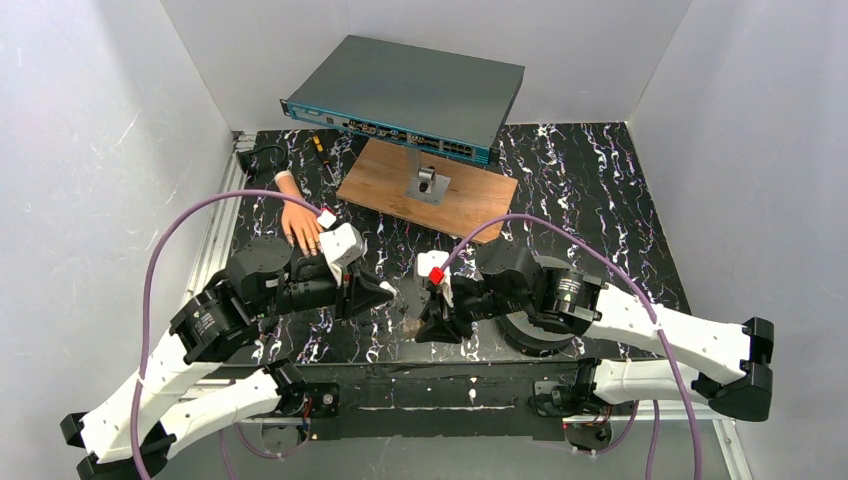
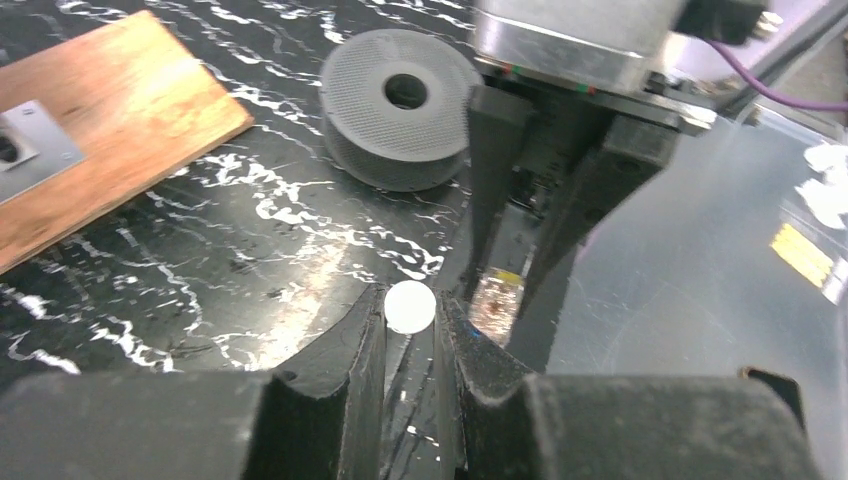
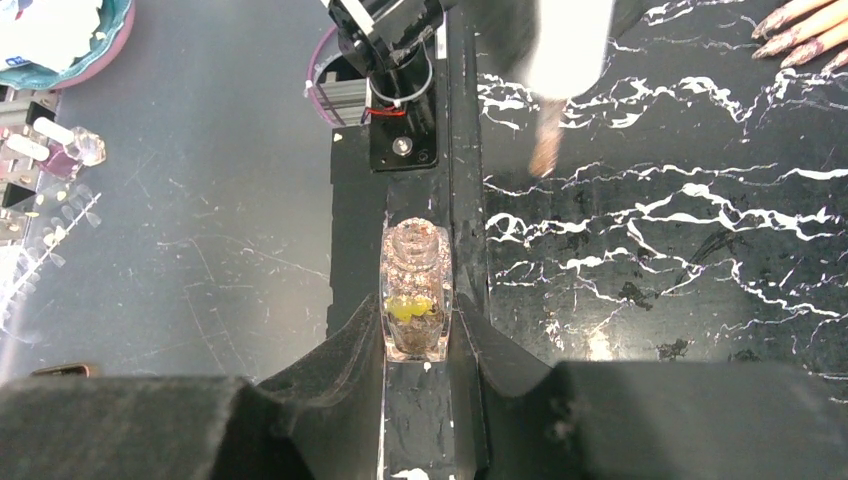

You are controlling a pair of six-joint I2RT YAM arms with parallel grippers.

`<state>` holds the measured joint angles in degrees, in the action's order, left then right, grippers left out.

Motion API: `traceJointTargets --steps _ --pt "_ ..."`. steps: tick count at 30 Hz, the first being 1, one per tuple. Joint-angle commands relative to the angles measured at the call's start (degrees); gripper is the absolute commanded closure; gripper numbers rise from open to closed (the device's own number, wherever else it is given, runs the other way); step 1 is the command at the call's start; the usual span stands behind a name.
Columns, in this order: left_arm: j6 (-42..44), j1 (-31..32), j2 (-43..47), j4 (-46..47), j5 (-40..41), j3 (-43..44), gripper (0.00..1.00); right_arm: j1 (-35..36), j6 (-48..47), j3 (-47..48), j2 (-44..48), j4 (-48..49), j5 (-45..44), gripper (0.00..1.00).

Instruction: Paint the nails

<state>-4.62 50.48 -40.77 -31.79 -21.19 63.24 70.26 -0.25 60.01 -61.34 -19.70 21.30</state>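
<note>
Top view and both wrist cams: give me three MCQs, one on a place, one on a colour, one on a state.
1. Where does the mannequin hand lie?
A. on the wooden board
B. on the table, left of the wooden board
C. between the right gripper's fingers

2. What colour is the cap that the left gripper holds?
A. white
B. red
C. green

3. In what state is the bottle in the right gripper?
A. capped
B. open, with a bare neck
C. lying loose on the table

Key:
1 B: in the top view it rests on the marbled surface beside the board's left end.
2 A: the left wrist view shows a white disc pinched between the fingers.
3 B: the right wrist view shows the neck uncovered.
</note>
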Motion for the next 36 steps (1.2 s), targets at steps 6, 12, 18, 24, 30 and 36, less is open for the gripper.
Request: traceJointTargets --steps 6,12,18,24,30,36 --pt "-0.9 -0.1 0.3 -1.7 23.4 -2.2 1.00 0.3 -0.2 -3.2 3.9 2.2 -1.9 0.99" --pt "-2.8 -1.1 -1.3 -1.4 37.3 -5.5 1.00 0.3 1.8 -5.7 5.5 2.9 -3.3 0.99" --pt "-7.4 -10.5 -3.7 -0.5 40.6 -8.7 1.00 0.4 2.8 -8.1 6.4 4.7 -4.0 0.99" --pt "-9.9 -24.9 -2.1 5.1 35.6 -15.2 1.00 0.4 3.4 -9.7 7.1 5.5 -4.7 0.99" --pt "-11.3 -33.5 -4.7 8.7 33.2 -17.4 1.00 0.3 3.9 -10.7 7.0 6.7 -4.5 0.99" --pt "-11.1 -39.0 -7.1 14.7 31.9 -19.1 1.00 0.3 4.1 -11.2 7.1 6.6 -4.5 0.99"
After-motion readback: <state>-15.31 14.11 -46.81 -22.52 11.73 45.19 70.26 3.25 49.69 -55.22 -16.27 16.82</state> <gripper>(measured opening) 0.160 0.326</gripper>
